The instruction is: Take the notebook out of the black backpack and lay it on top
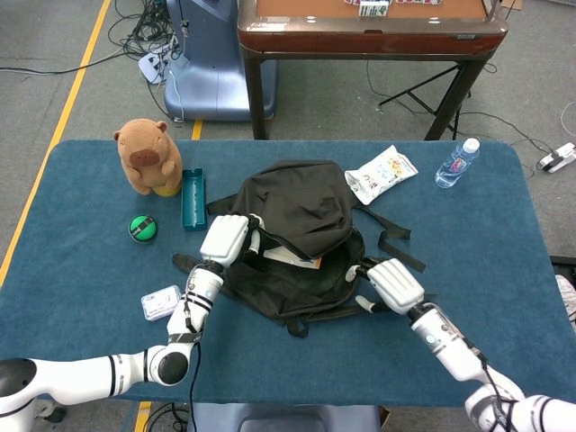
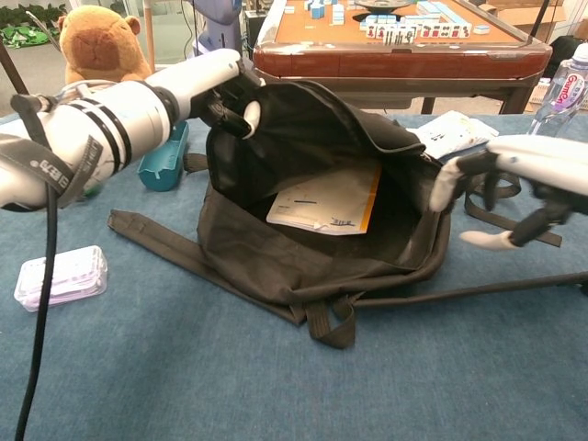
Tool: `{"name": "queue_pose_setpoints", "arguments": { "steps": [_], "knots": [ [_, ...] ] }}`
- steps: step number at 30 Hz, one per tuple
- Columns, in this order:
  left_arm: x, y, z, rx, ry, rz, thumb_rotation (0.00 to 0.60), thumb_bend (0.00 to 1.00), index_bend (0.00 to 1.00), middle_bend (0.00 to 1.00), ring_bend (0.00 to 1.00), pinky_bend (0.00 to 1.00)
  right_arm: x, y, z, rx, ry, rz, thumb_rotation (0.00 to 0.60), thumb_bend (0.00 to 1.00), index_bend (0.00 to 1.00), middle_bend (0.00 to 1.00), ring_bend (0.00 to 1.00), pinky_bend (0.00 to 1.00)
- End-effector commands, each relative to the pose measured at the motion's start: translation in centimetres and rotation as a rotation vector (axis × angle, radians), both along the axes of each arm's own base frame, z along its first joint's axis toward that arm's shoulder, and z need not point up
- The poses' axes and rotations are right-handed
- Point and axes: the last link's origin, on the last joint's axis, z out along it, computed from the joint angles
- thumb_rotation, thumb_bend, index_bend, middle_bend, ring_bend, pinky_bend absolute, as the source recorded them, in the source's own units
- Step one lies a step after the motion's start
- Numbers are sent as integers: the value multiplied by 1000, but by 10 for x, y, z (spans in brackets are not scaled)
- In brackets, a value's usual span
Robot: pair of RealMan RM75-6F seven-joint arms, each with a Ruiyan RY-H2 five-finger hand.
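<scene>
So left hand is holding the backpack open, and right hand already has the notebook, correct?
Not quite. The right hand holds nothing; chest view shows its fingers spread beside the backpack, with the notebook lying inside. The left hand does hold the backpack open.

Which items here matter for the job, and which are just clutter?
Job: backpack, notebook inside it, left hand holding the flap up, right hand open beside the bag.

Clutter: capybara plush, teal tray, green ball, small box, snack bag, bottle.
</scene>
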Motion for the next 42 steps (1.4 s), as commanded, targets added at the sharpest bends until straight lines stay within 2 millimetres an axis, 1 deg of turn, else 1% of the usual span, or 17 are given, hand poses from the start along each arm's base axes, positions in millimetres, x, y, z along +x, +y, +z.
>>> {"name": "queue_pose_setpoints", "arguments": {
  "steps": [1, 5, 9, 12, 17, 20, 23, 28, 33, 37, 42],
  "knots": [
    [-1, 2, 4, -11, -14, 25, 600, 702, 740, 506, 522, 287, 10, -14, -17, 22, -13, -6, 600, 296, 379, 403, 284, 415],
    [-2, 3, 5, -25, -27, 48, 600, 700, 735, 506, 523, 287, 21, -26, -30, 15, -37, 1, 600, 312, 379, 413, 284, 415],
    [-3, 4, 5, -38, -38, 74, 600, 698, 733, 506, 523, 287, 32, -38, -43, -36, -70, 23, 600, 320, 391, 432, 296, 415],
    [-3, 6, 3, -45, -28, 86, 600, 695, 732, 506, 523, 287, 34, -44, -58, -71, -40, 45, 600, 320, 416, 450, 317, 415],
    [-4, 7, -2, -42, -22, 116, 600, 696, 734, 506, 526, 286, 34, -53, -76, -94, -6, 46, 600, 308, 422, 450, 317, 415],
    [-7, 9, -5, -50, -35, 147, 600, 695, 731, 506, 527, 286, 32, -57, -80, -102, 1, 43, 600, 272, 422, 449, 317, 415],
    [-11, 11, -6, -71, -56, 181, 600, 692, 725, 506, 529, 286, 26, -59, -86, -123, 1, 28, 600, 206, 422, 446, 317, 415],
    [-12, 13, -4, -72, -84, 208, 600, 692, 722, 506, 531, 287, 17, -62, -95, -129, 1, -7, 600, 119, 422, 413, 318, 415],
    [-10, 12, -1, -69, -106, 208, 600, 692, 717, 506, 531, 287, 9, -64, -101, -139, 22, -17, 600, 63, 422, 382, 309, 415],
    [-6, 10, -1, -71, -120, 201, 600, 692, 715, 506, 531, 287, 9, -67, -104, -149, 32, -10, 600, 41, 422, 353, 287, 415],
    [0, 8, 0, -71, -129, 193, 600, 692, 693, 506, 531, 287, 15, -71, -112, -159, 13, -10, 600, 19, 422, 344, 273, 415]
  ]
}}
